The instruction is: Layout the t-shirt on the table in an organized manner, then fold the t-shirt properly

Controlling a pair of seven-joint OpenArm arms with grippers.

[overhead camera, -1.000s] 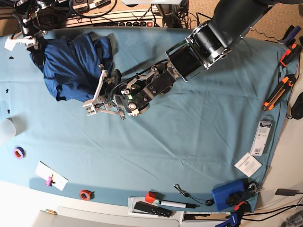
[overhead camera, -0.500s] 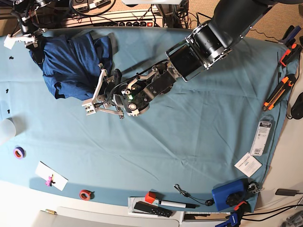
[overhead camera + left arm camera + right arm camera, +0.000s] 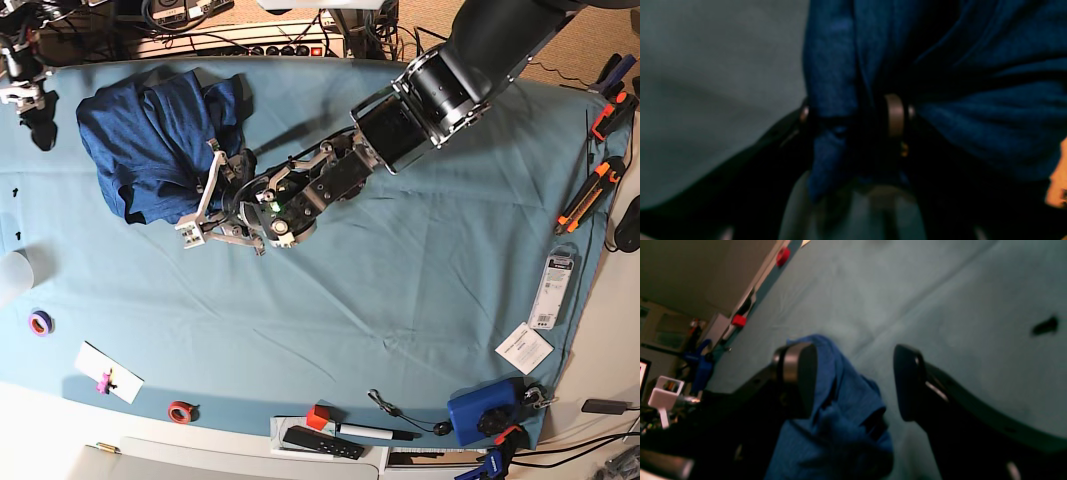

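Right wrist view: right gripper (image 3: 853, 380) stands released, t-shirt (image 3: 840, 413) loose beside one finger. Left gripper (image 3: 857, 116) straddles a shirt fold (grip indeterminate).

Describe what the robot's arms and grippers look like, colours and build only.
The left arm is a thick black cylinder with grey banding, tapering into exposed black linkages, thin cables and a small green light, ending in a white-framed left gripper. The right gripper has dark curved fingers with rounded pads, one showing a grey metallic rim.
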